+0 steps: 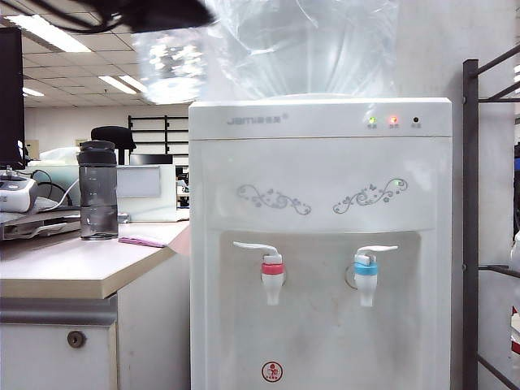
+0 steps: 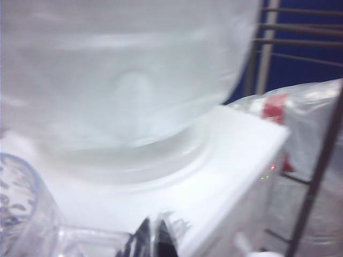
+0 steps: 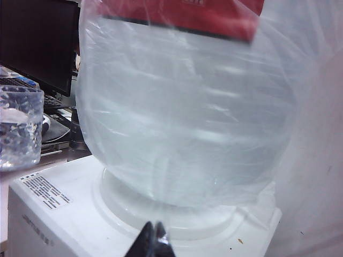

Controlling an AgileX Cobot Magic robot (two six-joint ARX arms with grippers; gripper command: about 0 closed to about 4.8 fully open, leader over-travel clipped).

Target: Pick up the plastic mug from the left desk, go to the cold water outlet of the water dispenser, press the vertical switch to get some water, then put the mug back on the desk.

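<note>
The clear dimpled plastic mug (image 1: 172, 65) hangs blurred in the air, high above the left desk (image 1: 65, 272) and beside the top left corner of the water dispenser (image 1: 325, 179). My left gripper (image 2: 153, 242) is shut on the mug (image 2: 21, 214) by its handle side. The cold water outlet (image 1: 366, 276) with its blue collar and its vertical switch (image 1: 378, 249) sit far below, on the dispenser's right. My right gripper (image 3: 154, 242) is shut and empty over the dispenser top (image 3: 64, 214), with the mug (image 3: 19, 128) off to its side.
A big clear water jug (image 1: 309, 45) stands on the dispenser. The red-ringed tap (image 1: 272, 276) is left of the blue one. A dark grey bottle (image 1: 98, 191) and a pink cloth (image 1: 142, 241) lie on the desk. A dark metal rack (image 1: 471, 227) stands at the right.
</note>
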